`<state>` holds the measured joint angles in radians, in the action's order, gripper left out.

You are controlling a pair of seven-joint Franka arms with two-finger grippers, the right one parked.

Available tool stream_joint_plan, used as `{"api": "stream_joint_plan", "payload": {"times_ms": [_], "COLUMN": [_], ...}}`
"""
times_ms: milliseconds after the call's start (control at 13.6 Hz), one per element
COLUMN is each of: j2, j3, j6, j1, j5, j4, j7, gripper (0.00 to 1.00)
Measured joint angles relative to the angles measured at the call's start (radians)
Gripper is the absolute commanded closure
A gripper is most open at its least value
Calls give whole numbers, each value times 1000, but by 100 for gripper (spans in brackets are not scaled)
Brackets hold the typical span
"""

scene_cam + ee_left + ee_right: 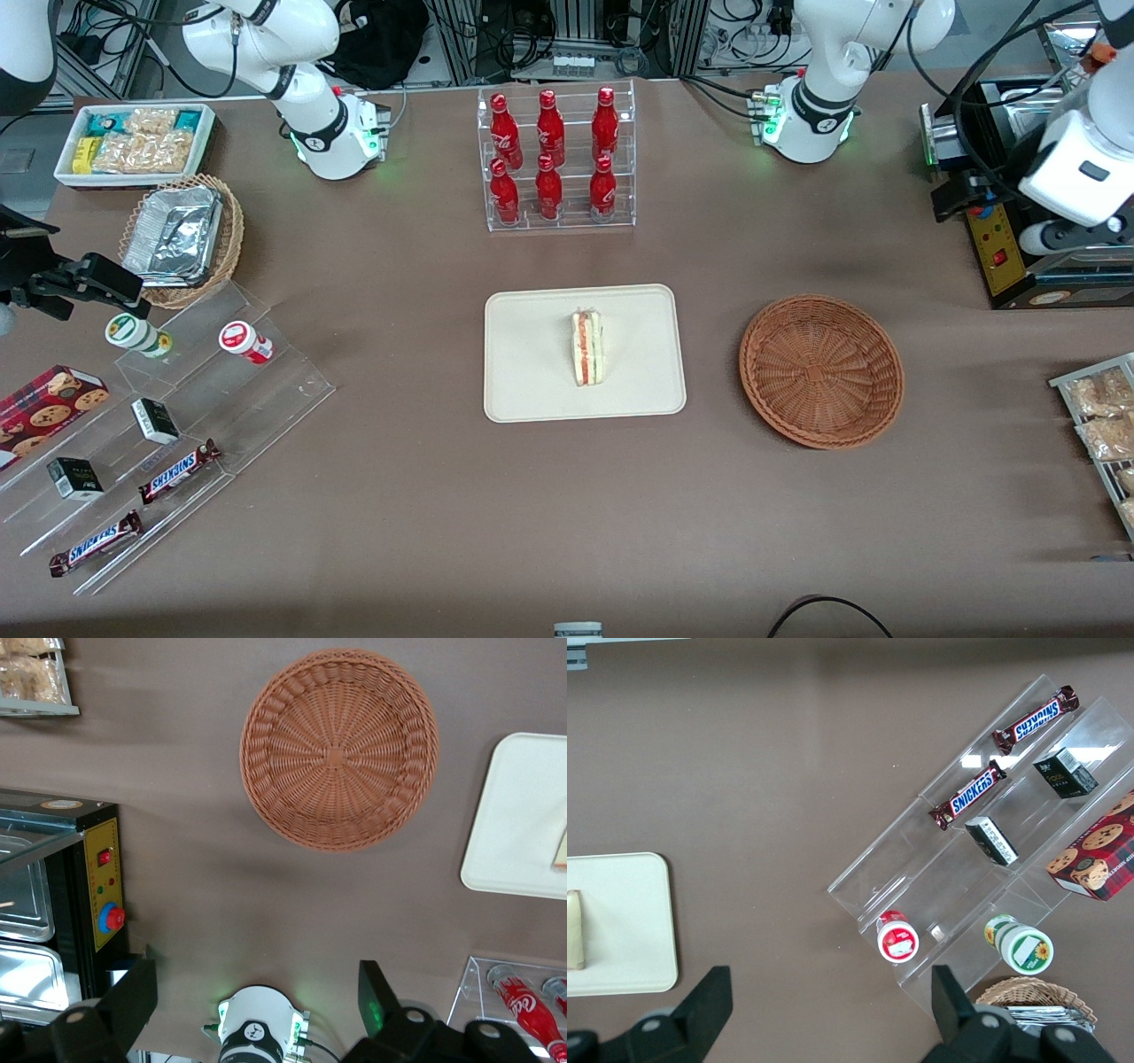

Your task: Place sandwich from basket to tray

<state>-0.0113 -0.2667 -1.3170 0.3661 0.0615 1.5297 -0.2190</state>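
Tray (pixel 532 390): flat on the tabletop (pixel 399 496), near the middle, nearer the front camera than the bottle rack (pixel 558 159). Sandwich (pixel 586 347): on the tray, roughly central, filling edge up. Basket (pixel 821 369): beside the tray toward the working arm's end, well apart from it, nothing inside. Pincer (pixel 257 1001): raised high over the tabletop at the working arm's end, near the oven (pixel 1019 239); fingers (pixel 133 992) spread wide, released, gripping nothing.
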Motion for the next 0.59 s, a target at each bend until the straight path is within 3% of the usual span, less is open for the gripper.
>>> {"api": "stream_joint_plan", "payload": {"times_ms": [295, 369, 590], "j2": [13, 13, 13], "j3": [356, 407, 426], "j6": [-7, -7, -10], "j1": [-348, -406, -450], "j5": [0, 0, 0], "j4": [-28, -34, -44], "j7": [33, 59, 89], "gripper": [0, 0, 0]}}
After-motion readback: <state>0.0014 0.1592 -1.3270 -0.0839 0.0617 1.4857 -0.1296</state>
